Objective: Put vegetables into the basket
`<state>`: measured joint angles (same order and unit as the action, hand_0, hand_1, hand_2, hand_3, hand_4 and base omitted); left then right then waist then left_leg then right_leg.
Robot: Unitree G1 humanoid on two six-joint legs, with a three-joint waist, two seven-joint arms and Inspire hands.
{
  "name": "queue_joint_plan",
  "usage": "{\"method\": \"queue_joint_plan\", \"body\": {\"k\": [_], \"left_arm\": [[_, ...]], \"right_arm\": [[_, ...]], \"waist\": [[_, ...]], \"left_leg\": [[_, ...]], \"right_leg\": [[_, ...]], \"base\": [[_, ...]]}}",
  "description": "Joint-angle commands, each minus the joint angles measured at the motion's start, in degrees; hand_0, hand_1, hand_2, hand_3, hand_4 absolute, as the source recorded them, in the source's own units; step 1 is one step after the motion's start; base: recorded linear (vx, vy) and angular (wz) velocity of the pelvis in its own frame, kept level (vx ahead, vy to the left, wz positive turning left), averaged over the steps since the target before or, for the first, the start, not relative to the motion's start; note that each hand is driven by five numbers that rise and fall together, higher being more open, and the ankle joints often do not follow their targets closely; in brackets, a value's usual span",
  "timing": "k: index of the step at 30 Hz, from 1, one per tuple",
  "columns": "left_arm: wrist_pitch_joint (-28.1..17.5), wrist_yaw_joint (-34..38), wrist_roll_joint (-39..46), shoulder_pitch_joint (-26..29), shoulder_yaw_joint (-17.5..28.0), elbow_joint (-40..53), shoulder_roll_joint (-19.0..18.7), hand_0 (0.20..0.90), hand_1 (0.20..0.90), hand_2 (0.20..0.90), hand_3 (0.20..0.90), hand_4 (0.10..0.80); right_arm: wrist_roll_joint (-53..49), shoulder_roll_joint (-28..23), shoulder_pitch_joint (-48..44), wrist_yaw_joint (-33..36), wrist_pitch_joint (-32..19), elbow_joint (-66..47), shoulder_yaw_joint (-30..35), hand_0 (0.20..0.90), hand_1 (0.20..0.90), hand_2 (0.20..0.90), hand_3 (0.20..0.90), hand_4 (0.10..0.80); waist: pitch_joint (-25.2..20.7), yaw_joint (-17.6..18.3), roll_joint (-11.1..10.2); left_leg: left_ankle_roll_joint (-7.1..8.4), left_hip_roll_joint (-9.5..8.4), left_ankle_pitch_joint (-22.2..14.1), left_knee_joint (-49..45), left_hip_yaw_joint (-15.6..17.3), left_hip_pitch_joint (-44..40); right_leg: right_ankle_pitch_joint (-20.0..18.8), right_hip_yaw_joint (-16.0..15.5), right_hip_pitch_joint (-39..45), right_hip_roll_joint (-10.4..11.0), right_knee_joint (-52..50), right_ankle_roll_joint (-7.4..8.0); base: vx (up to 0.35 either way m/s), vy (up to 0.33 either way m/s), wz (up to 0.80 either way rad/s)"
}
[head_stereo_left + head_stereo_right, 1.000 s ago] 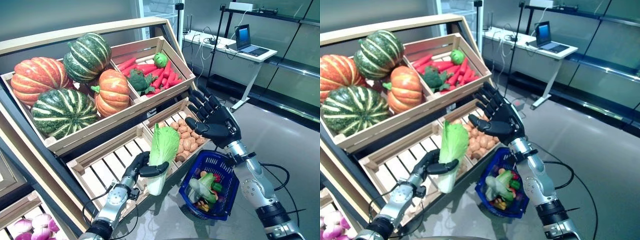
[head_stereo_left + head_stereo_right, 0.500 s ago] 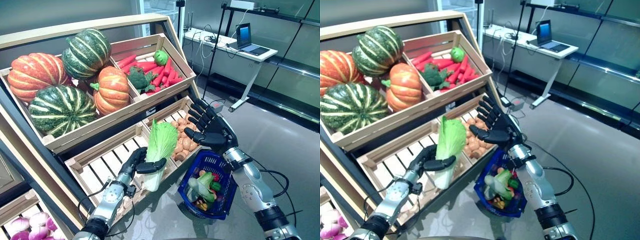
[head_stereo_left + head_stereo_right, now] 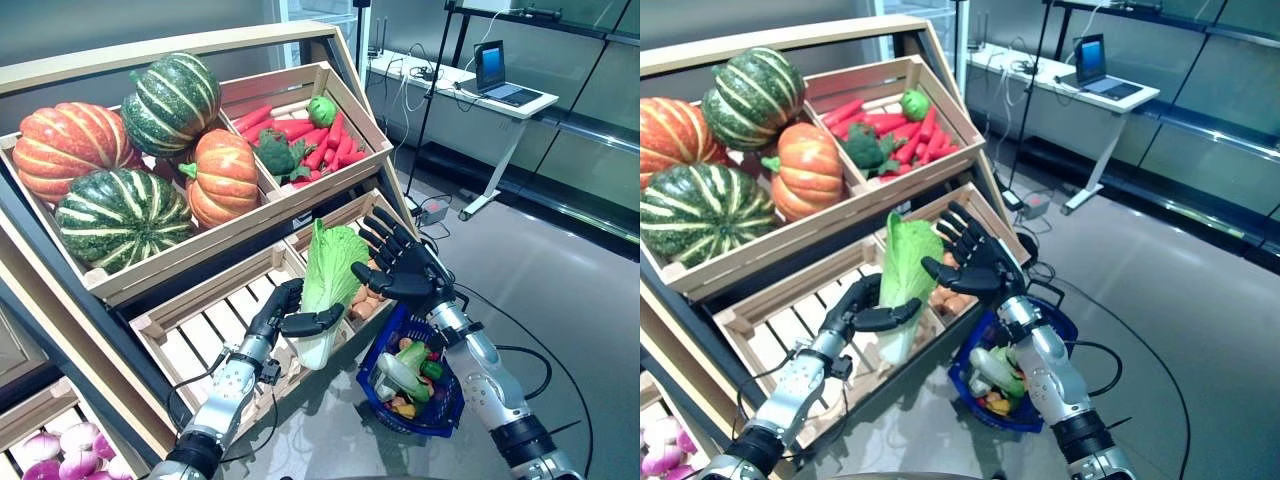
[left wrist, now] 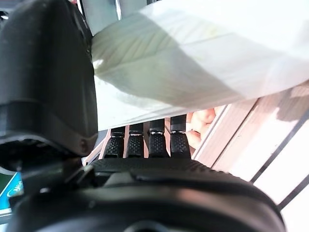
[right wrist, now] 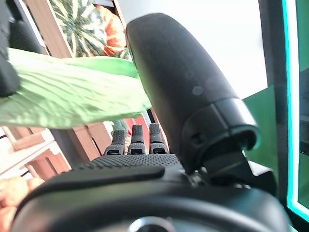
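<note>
We see left robot hand [image 3: 290, 315] grasping cabbage [image 3: 328, 275], not yet over basket [image 3: 385, 345]; right robot hand [image 3: 400, 270] spread, empty. Basket part-filled; cabbage drop remains.

Blue basket [image 3: 448, 412] at 5 o'clock, top open but half full of vegetables. Right hand [image 3: 400, 268], fingers spread, sits beside cabbage [image 3: 325, 280] held by left hand [image 3: 290, 318], up and to its right. Potato crate [image 3: 345, 215] rim behind at 12. Bare floor [image 3: 560, 290] at 3.
</note>
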<state>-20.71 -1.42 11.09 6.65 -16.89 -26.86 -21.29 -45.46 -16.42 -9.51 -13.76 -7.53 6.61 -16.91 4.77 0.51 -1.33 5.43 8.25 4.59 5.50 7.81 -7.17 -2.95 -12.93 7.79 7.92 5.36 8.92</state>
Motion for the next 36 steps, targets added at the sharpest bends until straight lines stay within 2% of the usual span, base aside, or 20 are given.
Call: {"method": "queue_joint_plan", "body": {"k": [1, 7, 13, 16, 22, 27, 28, 29, 30, 32, 36], "left_arm": [[-9.4, 1.6, 2.1, 12.8, -1.7, 5.8, 0.1, 0.3, 0.3, 0.3, 0.3, 0.4], [-9.5, 1.4, 2.8, 13.6, -4.6, 6.0, 1.0, 0.3, 0.3, 0.3, 0.3, 0.4], [-10.3, 0.2, 4.1, 14.2, -6.8, 7.2, 1.1, 0.3, 0.3, 0.3, 0.3, 0.4], [-10.6, -0.8, 4.8, 14.4, -7.3, 8.5, 0.9, 0.3, 0.3, 0.3, 0.3, 0.4], [-9.9, -2.6, 5.0, 14.9, -9.0, 12.7, 0.4, 0.3, 0.3, 0.3, 0.3, 0.4], [-9.3, -3.8, 5.5, 15.2, -9.9, 13.8, -0.6, 0.3, 0.3, 0.3, 0.3, 0.4], [-9.3, -4.0, 5.7, 15.2, -10.0, 13.8, -0.8, 0.3, 0.3, 0.3, 0.3, 0.4], [-9.4, -4.0, 5.8, 15.2, -10.1, 13.7, -0.9, 0.3, 0.3, 0.3, 0.3, 0.4], [-9.5, -4.3, 6.0, 15.2, -10.0, 13.7, -1.0, 0.3, 0.3, 0.3, 0.3, 0.4], [-9.3, -4.4, 6.2, 15.3, -9.9, 14.1, -1.1, 0.3, 0.3, 0.3, 0.3, 0.4], [-9.1, -4.4, 6.2, 15.4, -9.8, 14.3, -1.2, 0.3, 0.3, 0.3, 0.3, 0.4]], "right_arm": [[-5.6, 4.2, -6.6, 1.7, -7.9, -1.6, 0.8, 0.9, 0.9, 0.9, 0.9, 0.8], [-7.3, 6.3, -8.5, 2.8, -7.1, -0.4, -0.8, 0.9, 0.9, 0.9, 0.9, 0.8], [2.6, 5.6, -11.4, 9.7, -7.7, 3.3, -1.5, 0.9, 0.9, 0.9, 0.9, 0.8], [4.4, 5.0, -12.2, 10.9, -8.0, 4.5, -1.6, 0.9, 0.9, 0.9, 0.9, 0.8], [1.0, 5.2, -13.6, 8.7, -7.0, 6.7, -1.7, 0.9, 0.9, 0.9, 0.9, 0.8], [-5.6, 4.7, -14.4, 2.3, -4.2, 7.3, -1.5, 0.9, 0.9, 0.9, 0.9, 0.8], [-7.3, 4.6, -14.4, 0.3, -2.9, 7.6, -1.4, 0.799, 0.799, 0.799, 0.799, 0.733], [-8.1, 4.5, -14.5, -0.9, -2.5, 7.9, -1.4, 0.644, 0.644, 0.644, 0.644, 0.629], [-9.3, 4.4, -14.5, -2.4, -1.6, 8.1, -1.4, 0.305, 0.305, 0.305, 0.305, 0.403], [-12.3, 4.3, -14.5, -5.5, -0.2, 8.4, -1.5, 0.3, 0.3, 0.3, 0.3, 0.4], [-13.0, 4.3, -14.5, -5.8, -0.1, 8.8, -1.4, 0.3, 0.3, 0.3, 0.3, 0.4]], "waist": [[-1.8, -0.8, -0.6], [-1.9, -1.2, -0.7], [-2.6, -1.5, -0.9], [-2.7, -1.7, -1.0], [-2.5, -2.1, -1.1], [-2.7, -2.4, -1.2], [-2.8, -2.5, -1.2], [-2.9, -2.5, -1.2], [-3.1, -2.5, -1.2], [-3.3, -2.6, -1.2], [-3.6, -2.6, -1.2]], "left_leg": [[0.32, 0.4, -5.0, -0.5, -1.3, -1.8], [0.36, 0.28, -5.1, -0.5, -1.6, -1.8], [0.4, 0.28, -5.2, -0.5, -1.7, -1.8], [0.39, 0.3, -5.2, -0.5, -1.7, -1.8], [0.45, 0.29, -5.2, -0.5, -2.1, -1.9], [0.53, 0.25, -5.4, -0.5, -2.3, -2.0], [0.55, 0.25, -5.4, -0.5, -2.3, -2.0], [0.55, 0.25, -5.4, -0.5, -2.4, -2.0], [0.56, 0.25, -5.5, -0.5, -2.4, -2.0], [0.56, 0.28, -5.5, -0.5, -2.5, -2.0], [0.53, 0.27, -5.4, -0.5, -2.5, -1.9]], "right_leg": [[1.6, 2.0, 2.2, 1.9, -0.4, -0.37], [1.7, 1.9, 2.4, 1.9, -0.4, -0.38], [1.7, 1.7, 2.4, 1.9, -0.4, -0.34], [1.7, 1.6, 2.4, 1.9, -0.4, -0.36], [1.6, 1.2, 2.6, 1.9, -0.4, -0.37], [1.8, 0.8, 2.8, 1.9, -0.4, -0.35], [1.8, 0.7, 2.8, 1.9, -0.4, -0.33], [1.8, 0.6, 2.8, 1.9, -0.4, -0.34], [1.9, 0.5, 2.8, 1.9, -0.4, -0.35], [1.9, 0.4, 2.8, 1.9, -0.4, -0.4], [1.8, 0.3, 2.7, 1.8, -0.4, -0.43]], "base": [[0.0, 0.0, 0.0], [0.0, 0.0, 0.0], [0.0, 0.0, 0.0], [0.0, 0.0, 0.0], [-0.001, 0.0, 0.01], [-0.003, -0.004, 0.04], [0.0, -0.008, 0.05], [0.003, -0.006, 0.06], [0.004, -0.001, 0.04], [0.0, 0.0, 0.0], [0.0, 0.0, 0.0]]}}
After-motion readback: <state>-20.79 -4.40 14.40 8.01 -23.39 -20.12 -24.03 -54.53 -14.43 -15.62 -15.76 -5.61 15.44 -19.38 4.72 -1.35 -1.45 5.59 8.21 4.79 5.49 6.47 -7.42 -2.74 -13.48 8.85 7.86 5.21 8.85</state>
